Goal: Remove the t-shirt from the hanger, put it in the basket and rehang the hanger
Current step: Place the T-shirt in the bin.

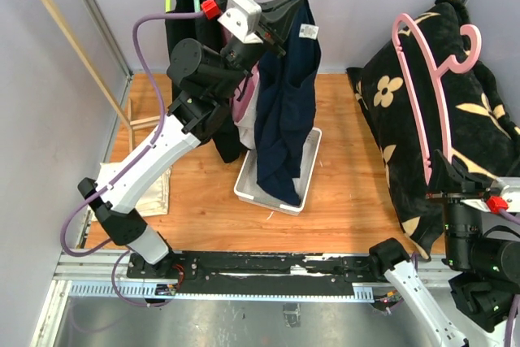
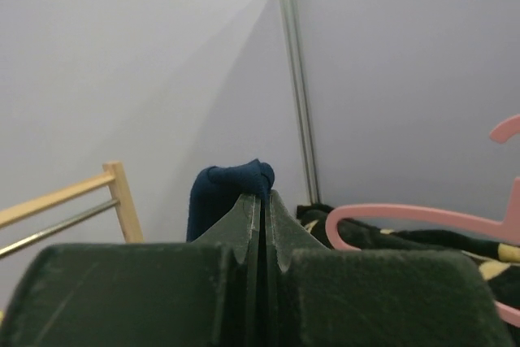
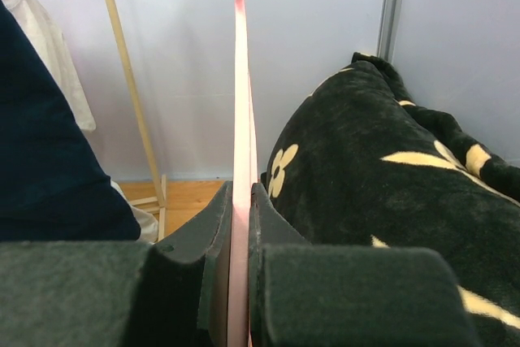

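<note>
Right gripper (image 3: 241,201) is held low at the near right, jaws clamped on the upright pink hanger (image 3: 240,54). Farther off, the left arm is raised and outstretched. Left gripper (image 2: 262,201) is pinched shut on the navy t-shirt (image 1: 284,103), which is hung above a white bin (image 1: 244,186).

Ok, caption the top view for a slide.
Left gripper holds navy t-shirt over a bin; right gripper grips the pink hanger.

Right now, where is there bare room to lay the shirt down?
Bare wood between the bin and the cushion, and in front of the bin up to the rail. Crowded under the rack, where clothes hang.
</note>
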`<action>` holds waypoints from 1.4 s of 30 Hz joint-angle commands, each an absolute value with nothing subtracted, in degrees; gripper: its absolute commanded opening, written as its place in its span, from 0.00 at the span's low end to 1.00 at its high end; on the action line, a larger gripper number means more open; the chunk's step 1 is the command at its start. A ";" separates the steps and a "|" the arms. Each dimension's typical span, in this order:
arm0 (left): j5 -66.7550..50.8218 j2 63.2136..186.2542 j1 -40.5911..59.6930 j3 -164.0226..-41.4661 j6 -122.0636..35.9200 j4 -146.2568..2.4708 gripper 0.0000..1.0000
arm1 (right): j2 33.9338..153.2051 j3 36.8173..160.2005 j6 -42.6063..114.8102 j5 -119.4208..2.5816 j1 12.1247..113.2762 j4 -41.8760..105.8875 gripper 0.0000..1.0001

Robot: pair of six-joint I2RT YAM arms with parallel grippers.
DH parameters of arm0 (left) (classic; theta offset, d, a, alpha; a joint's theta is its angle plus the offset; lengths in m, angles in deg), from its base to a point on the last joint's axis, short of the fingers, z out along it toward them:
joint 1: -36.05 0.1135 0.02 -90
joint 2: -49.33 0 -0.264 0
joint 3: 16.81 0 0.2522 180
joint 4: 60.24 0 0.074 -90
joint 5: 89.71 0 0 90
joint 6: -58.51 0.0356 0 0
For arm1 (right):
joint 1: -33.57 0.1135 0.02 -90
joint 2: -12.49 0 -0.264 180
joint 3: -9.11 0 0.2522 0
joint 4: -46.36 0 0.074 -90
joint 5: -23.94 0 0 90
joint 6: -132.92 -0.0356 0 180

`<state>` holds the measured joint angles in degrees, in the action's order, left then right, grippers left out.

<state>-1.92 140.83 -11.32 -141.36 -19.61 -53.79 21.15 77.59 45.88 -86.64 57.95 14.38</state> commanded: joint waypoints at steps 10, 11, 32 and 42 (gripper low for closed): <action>2.32 124.09 -14.92 -116.46 -26.45 -55.18 0.01 | 24.18 74.93 44.21 -84.31 58.38 20.57 0.01; 2.84 123.17 -15.07 -115.53 -27.03 -56.13 0.01 | 24.44 74.65 43.93 -84.03 58.42 20.87 0.01; 14.91 113.09 -15.45 -84.84 -34.78 -58.33 0.00 | 32.05 71.07 42.38 -80.77 58.40 27.21 0.01; 13.33 119.46 -16.68 -78.66 -38.17 -54.84 0.01 | 35.30 71.40 41.75 -78.63 58.36 30.80 0.01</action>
<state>13.66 116.33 -15.41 -80.66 -36.07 -58.49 34.97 70.91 42.71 -79.91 57.95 25.57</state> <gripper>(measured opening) 0.019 0.070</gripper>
